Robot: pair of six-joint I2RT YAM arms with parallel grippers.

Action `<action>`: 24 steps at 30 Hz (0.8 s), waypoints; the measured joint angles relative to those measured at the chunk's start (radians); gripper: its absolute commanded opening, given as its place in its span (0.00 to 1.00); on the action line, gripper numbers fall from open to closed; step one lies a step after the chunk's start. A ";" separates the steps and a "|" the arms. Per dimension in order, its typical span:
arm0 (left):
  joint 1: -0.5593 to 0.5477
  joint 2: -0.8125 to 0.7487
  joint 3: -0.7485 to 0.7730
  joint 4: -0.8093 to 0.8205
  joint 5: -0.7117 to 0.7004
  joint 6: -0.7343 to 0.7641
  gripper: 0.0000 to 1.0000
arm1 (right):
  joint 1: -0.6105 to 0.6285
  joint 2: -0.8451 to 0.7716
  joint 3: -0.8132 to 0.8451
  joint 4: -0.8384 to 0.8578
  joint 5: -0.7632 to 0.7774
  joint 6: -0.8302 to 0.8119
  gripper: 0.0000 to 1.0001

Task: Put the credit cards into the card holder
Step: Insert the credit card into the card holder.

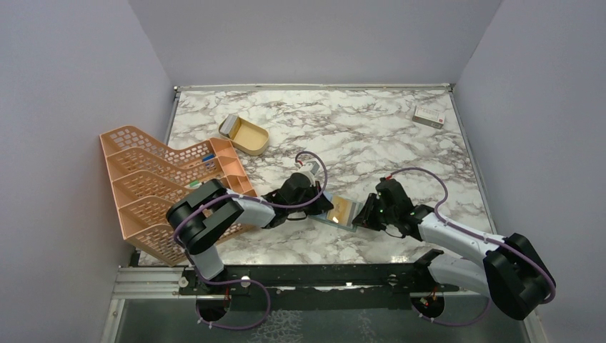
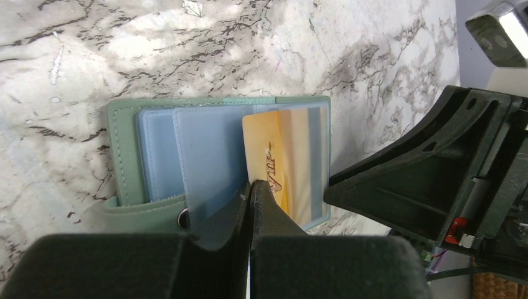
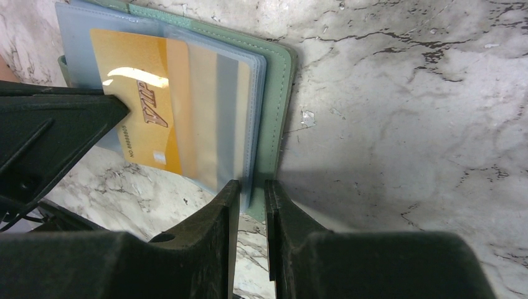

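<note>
The card holder [image 1: 341,211] lies open on the marble table between my two grippers, with a grey-green cover [image 2: 124,156] and pale blue clear sleeves. One tan-orange credit card [image 2: 266,156] marked VIP sticks halfway out of a sleeve; it also shows in the right wrist view [image 3: 137,106]. My left gripper [image 2: 251,184] is shut on the card's near edge. My right gripper [image 3: 252,184] is shut on the card holder's edge [image 3: 277,93], pinching sleeve and cover. No other loose card shows.
An orange mesh rack [image 1: 157,186] stands at the left. An open gold oval tin [image 1: 244,134] sits behind the arms. A white box with a red mark [image 1: 429,116] lies at the far right. The right gripper's black body [image 2: 436,174] sits close beside the left fingers.
</note>
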 measured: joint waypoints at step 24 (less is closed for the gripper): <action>0.000 -0.018 0.086 -0.156 0.034 -0.001 0.55 | 0.000 -0.048 0.066 -0.119 0.005 -0.111 0.30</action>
